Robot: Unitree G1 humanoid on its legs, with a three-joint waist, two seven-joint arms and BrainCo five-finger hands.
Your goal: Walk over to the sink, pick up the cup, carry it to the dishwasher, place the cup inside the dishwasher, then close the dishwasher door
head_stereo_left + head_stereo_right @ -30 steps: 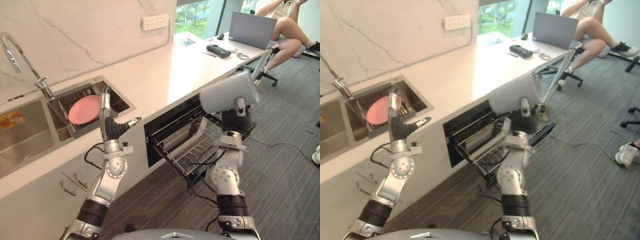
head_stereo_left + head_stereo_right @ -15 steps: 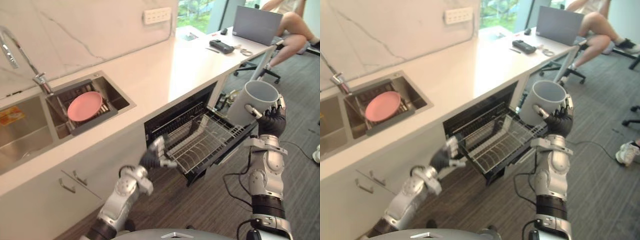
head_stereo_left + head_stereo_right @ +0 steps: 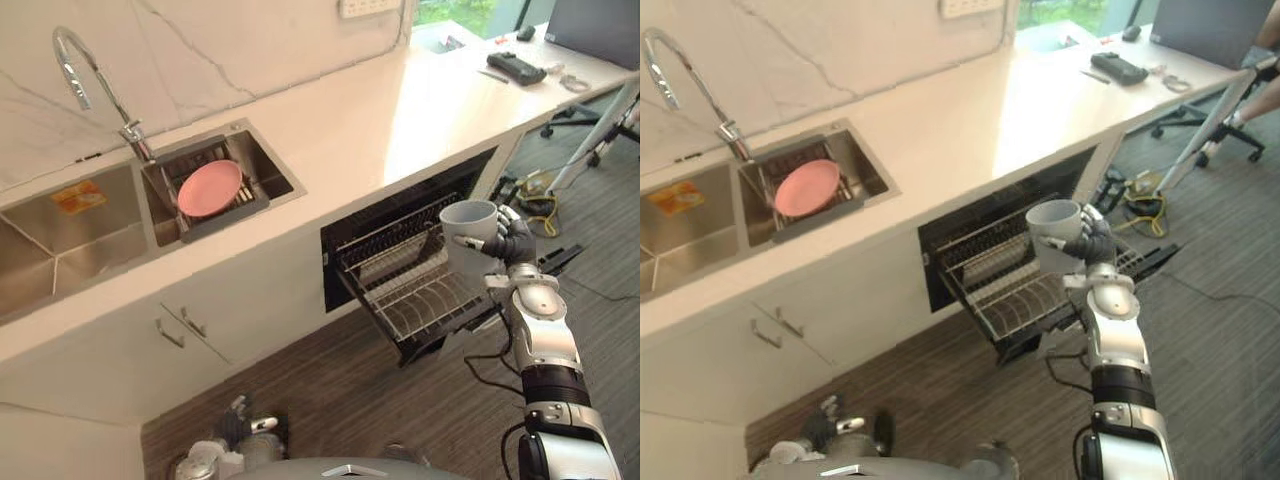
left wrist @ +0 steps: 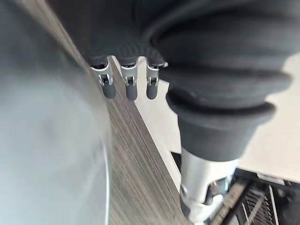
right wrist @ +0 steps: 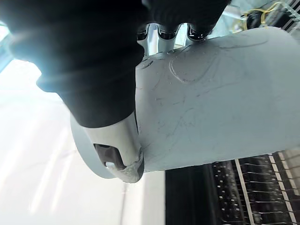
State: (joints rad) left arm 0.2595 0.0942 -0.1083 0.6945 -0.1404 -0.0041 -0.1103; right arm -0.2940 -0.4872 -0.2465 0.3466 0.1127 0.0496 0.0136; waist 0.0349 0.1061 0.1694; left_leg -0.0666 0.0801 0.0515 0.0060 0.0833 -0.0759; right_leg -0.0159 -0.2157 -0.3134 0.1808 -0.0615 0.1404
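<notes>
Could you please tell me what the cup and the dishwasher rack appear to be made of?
Cup: probably matte pale-grey plastic or ceramic. Its surface is dull, with fine scuffs in the right wrist view.
Dishwasher rack: thin metal wire, possibly coated. It shows as an open, see-through grid of pale rods.

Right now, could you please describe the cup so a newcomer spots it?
Below the white countertop, the dishwasher stands open, its wire rack pulled out. Above that rack the right hand holds the cup: pale grey, upright, unlike the flat pink plate in the sink.
</notes>
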